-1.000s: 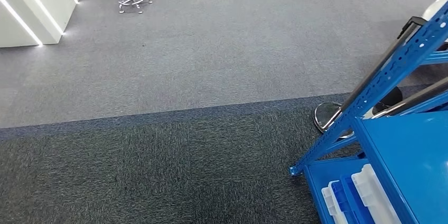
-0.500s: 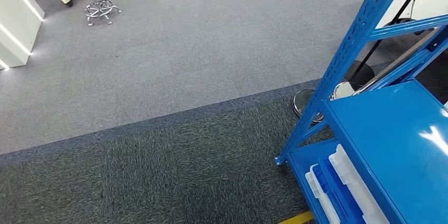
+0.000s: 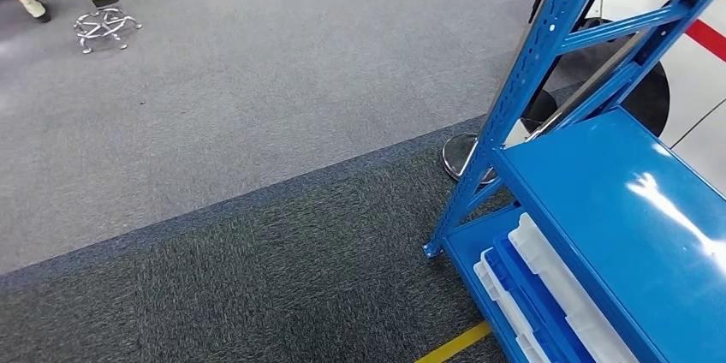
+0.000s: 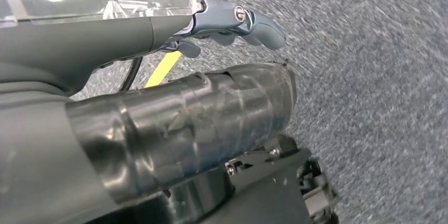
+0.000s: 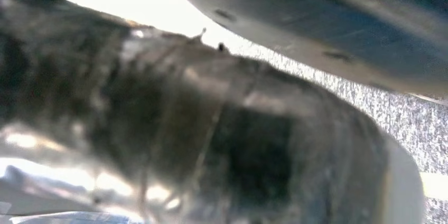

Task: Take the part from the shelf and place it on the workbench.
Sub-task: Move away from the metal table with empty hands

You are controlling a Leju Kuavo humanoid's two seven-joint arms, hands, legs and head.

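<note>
Blue metal shelf (image 3: 599, 209) is standing at the right of the head view, its upright post (image 3: 514, 98) slanting up from a foot on the dark carpet (image 3: 257, 277). Its upper board is lying bare and glossy, catching a glare. On the lower level white and blue trays (image 3: 535, 294) are sitting stacked on one another, touching; what they hold cannot be told, so the part itself cannot be picked out. Just behind the post a round chrome base (image 3: 458, 157) is resting on the floor, with a dark disc (image 3: 651, 98) farther back beside a white surface carrying a red stripe (image 3: 706, 38). A yellow floor line (image 3: 454, 343) is running along the near corner of the shelf. The lighter grey carpet (image 3: 300, 63) is spreading wide and open to the left, meeting the dark carpet along a darker seam. Far off at the top left a chrome stool base (image 3: 103, 27) is standing, with a person's feet (image 3: 38, 5) beside it. No writing is readable. The left hand (image 4: 232, 23) is hanging over grey carpet, fingers loosely bent with nothing between them. The right hand (image 5: 211, 145) is showing as a dark blur close to the lens; whether it is spread or closed cannot be told.
</note>
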